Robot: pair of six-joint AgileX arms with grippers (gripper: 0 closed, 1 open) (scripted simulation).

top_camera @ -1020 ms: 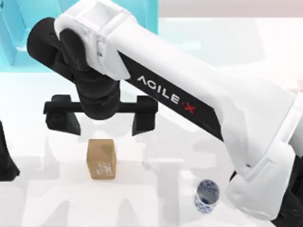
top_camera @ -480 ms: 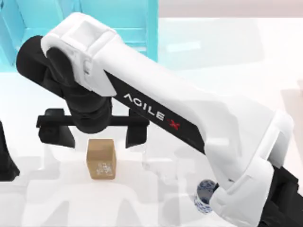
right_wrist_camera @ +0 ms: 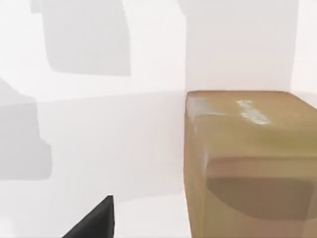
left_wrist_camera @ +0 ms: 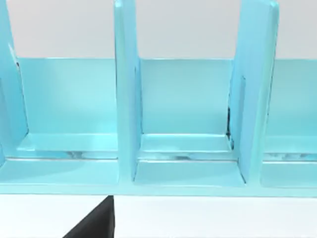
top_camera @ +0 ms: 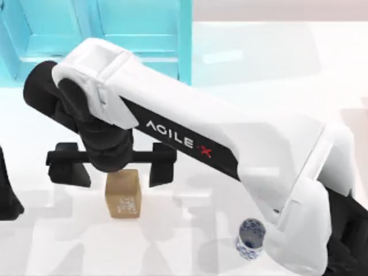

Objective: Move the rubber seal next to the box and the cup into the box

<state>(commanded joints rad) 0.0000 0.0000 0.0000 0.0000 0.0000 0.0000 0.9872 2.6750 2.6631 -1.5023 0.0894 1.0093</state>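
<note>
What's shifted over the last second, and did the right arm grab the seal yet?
The right gripper moved toward the near edge and now hangs over the rubber seal, jaws spread wide on either side of its far end. Not grabbed yet. The seal, the cup and the box stayed put; the left arm stayed parked at the left edge.

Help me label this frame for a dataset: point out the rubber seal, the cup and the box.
rubber seal (top_camera: 123, 198): top view, its top face beside the whitish mark.
cup (top_camera: 250, 237): top view, the blue-patterned outer wall near the rim.
box (top_camera: 185, 34): top view, its light blue right wall.
</note>
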